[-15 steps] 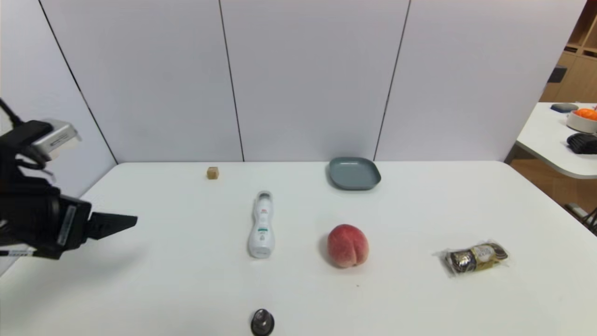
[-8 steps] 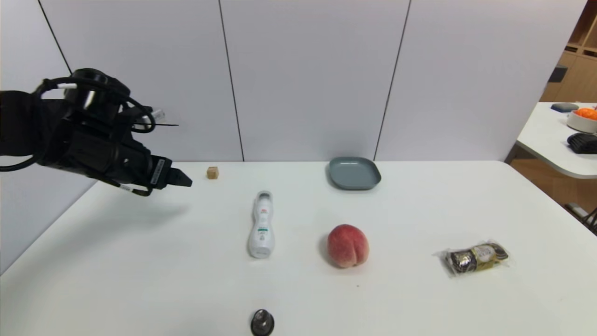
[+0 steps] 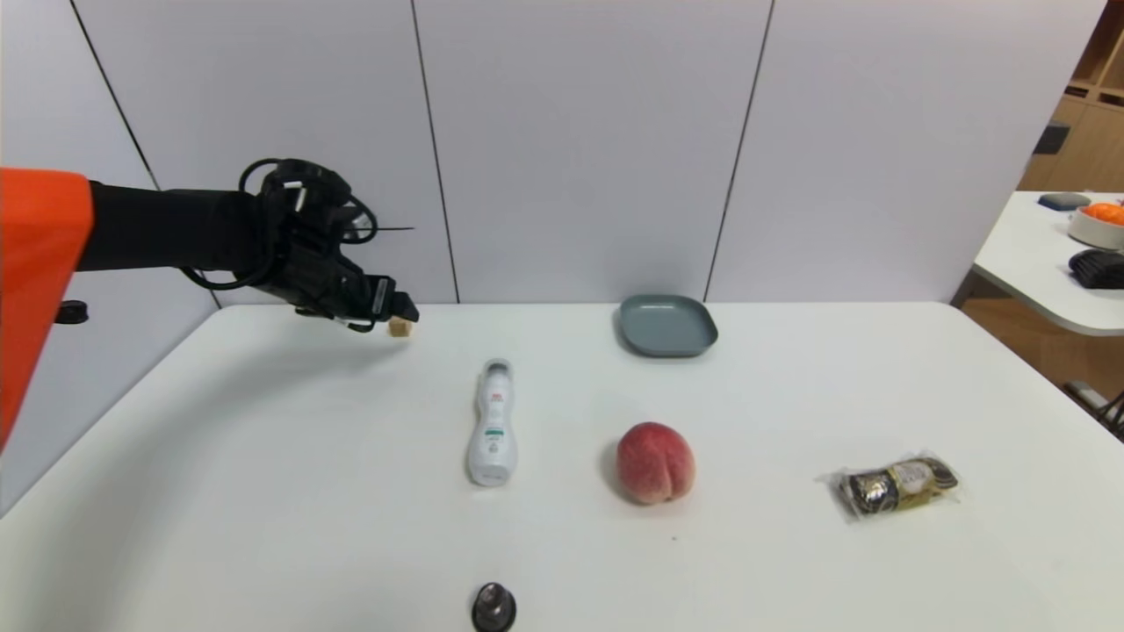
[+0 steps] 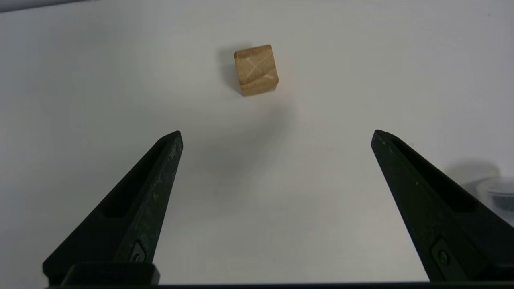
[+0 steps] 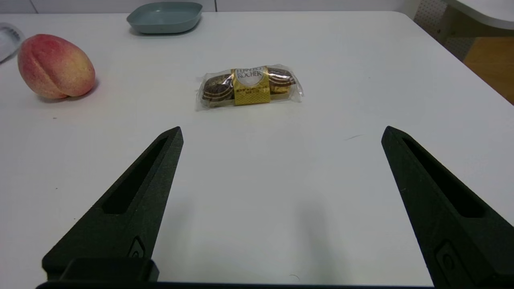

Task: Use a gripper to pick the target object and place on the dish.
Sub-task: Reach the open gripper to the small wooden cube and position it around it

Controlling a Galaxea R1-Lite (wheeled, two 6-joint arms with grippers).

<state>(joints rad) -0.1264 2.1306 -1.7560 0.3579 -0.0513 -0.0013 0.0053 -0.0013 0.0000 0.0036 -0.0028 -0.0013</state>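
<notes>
- Wooden cube [image 4: 256, 70]: on the white table's far left part, partly hidden behind the left gripper [image 4: 277, 138] in the head view.
- Left gripper: near the cube, claw spread wide, holding nothing.
- Grey-blue dish [image 3: 667, 326]: right of the white bottle [image 3: 494, 426], near the table's far edge.

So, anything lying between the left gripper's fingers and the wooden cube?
Nothing: the left wrist view shows only bare tabletop between the fingers and the wooden cube.
</notes>
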